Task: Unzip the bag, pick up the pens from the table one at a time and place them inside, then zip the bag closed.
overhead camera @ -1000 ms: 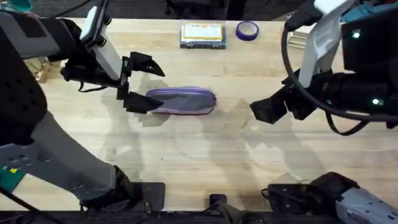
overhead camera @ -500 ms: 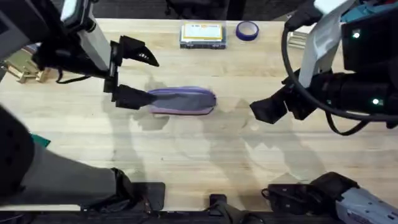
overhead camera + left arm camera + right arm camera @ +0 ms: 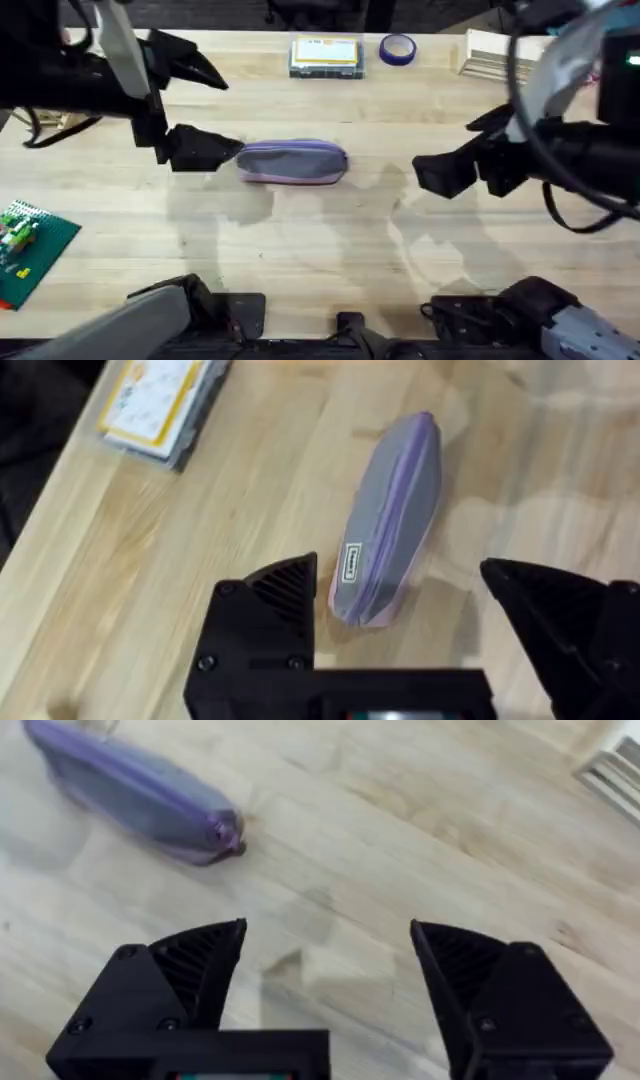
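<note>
We see the bag (image 3: pixel 293 162) lying flat near the middle of the table (image 3: pixel 330 250), a soft oblong pouch of grey fabric with lilac-purple edging and a purple zipper line running along its length. Its surface looks smooth and slightly puffed, ends rounded, and the left wrist view shows a small white label (image 3: pixel 353 563) sewn near one end. Its long axis runs left to right across the overhead view, parallel to the table's near edge. The table is pale butcher-block, narrow planks with visible grain. We put the left gripper (image 3: pixel 205 110) just off the bag's left end, its black angular fingers spread wide apart; the nearer finger (image 3: pixel 200 148) hovers well above that end of the pouch, not touching it, and the farther finger points away toward the back of the table. In the left wrist view the bag's labelled end lies in the gap between the two fingers, not clamped. The right gripper (image 3: pixel 447 172) hangs well off to the right of the bag, jaws apart in its wrist view, nothing between them, with the bag's other end (image 3: pixel 215 830) off beyond one finger. At the back edge we note a clear-lidded box (image 3: pixel 326 56) with a yellow label and a purple tape roll (image 3: pixel 397 48) beside it. A green block plate (image 3: pixel 30 250) sits at the left front.
</note>
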`<control>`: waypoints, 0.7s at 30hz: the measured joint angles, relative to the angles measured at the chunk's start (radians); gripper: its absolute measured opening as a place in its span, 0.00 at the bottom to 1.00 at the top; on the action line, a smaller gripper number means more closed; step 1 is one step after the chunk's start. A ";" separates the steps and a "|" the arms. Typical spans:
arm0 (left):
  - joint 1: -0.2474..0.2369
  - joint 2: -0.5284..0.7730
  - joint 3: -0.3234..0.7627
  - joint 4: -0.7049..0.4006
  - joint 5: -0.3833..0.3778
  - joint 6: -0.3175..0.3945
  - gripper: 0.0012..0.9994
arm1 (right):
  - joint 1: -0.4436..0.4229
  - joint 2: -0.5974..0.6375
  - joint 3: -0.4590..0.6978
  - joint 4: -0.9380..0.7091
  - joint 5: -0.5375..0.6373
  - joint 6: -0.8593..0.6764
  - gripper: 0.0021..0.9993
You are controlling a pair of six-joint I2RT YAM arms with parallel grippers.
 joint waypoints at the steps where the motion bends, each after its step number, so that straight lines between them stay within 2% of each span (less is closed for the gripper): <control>1: 0.000 -0.022 0.000 0.011 -0.012 -0.045 1.00 | 0.000 -0.013 0.000 0.000 0.013 0.019 1.00; 2: -0.003 -0.075 0.000 0.024 -0.039 -0.153 1.00 | 0.000 -0.045 0.000 0.000 0.051 0.074 1.00; 5: -0.018 -0.128 0.000 0.024 -0.065 -0.245 1.00 | 0.000 -0.073 0.000 0.000 0.071 0.118 1.00; 9: -0.063 -0.192 0.000 0.024 -0.120 -0.364 1.00 | 0.000 -0.099 0.000 -0.001 0.081 0.169 1.00; 10: -0.104 -0.233 0.000 0.023 -0.166 -0.444 1.00 | 0.000 -0.114 0.000 -0.003 0.083 0.191 1.00; 16: -0.172 -0.270 0.000 0.023 -0.242 -0.603 1.00 | 0.000 -0.124 0.000 -0.010 0.083 0.208 1.00; 21: -0.222 -0.271 0.000 0.022 -0.266 -0.716 1.00 | 0.000 -0.124 0.000 -0.012 0.083 0.211 1.00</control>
